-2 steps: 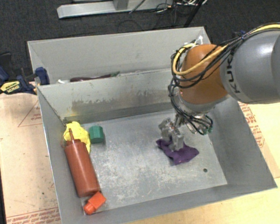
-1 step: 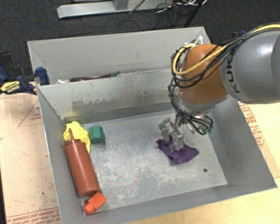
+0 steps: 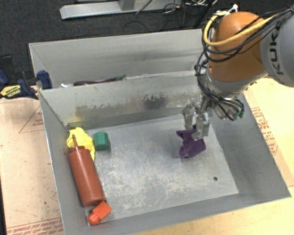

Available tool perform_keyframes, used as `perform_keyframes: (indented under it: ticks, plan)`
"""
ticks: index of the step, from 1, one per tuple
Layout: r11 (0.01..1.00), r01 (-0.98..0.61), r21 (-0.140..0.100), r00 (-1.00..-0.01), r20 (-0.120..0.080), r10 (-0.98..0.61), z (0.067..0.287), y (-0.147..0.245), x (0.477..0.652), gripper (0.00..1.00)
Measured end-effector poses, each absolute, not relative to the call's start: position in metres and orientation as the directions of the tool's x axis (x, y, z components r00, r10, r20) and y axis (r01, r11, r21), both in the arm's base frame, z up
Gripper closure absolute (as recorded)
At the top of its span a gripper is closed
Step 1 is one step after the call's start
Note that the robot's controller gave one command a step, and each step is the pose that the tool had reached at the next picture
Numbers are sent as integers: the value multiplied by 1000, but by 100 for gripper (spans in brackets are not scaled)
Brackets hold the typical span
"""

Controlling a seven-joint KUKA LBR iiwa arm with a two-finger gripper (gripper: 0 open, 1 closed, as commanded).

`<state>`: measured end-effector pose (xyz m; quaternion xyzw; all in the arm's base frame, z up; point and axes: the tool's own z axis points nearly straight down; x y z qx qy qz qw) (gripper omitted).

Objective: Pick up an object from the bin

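My gripper (image 3: 197, 130) hangs over the right middle of the bin floor, its two grey fingers pointing down. A small purple toy-like thing (image 3: 191, 146) with an irregular shape sits right under it. The top of the purple thing lies between the fingertips, and the fingers are shut on it. Its lower part rests on or just above the bin floor; I cannot tell which.
Along the left wall lies a long red-brown bottle (image 3: 85, 176) with a separate orange thing (image 3: 99, 213) at its near end. A yellow thing (image 3: 80, 139) and a small green block (image 3: 102, 141) lie at the bottle's far end. The arm's orange cover and cables hang above the gripper.
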<state>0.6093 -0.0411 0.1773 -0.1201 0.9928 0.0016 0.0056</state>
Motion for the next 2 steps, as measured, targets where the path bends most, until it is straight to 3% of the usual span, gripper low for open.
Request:
perform_keyframes:
  ticks: [1, 2]
  plan:
    - [971, -238, 2, -971, -11, -238, 177, -41, 609, 100]
    - [968, -249, 5, -968, -2, -249, 211, -38, 606, 100]
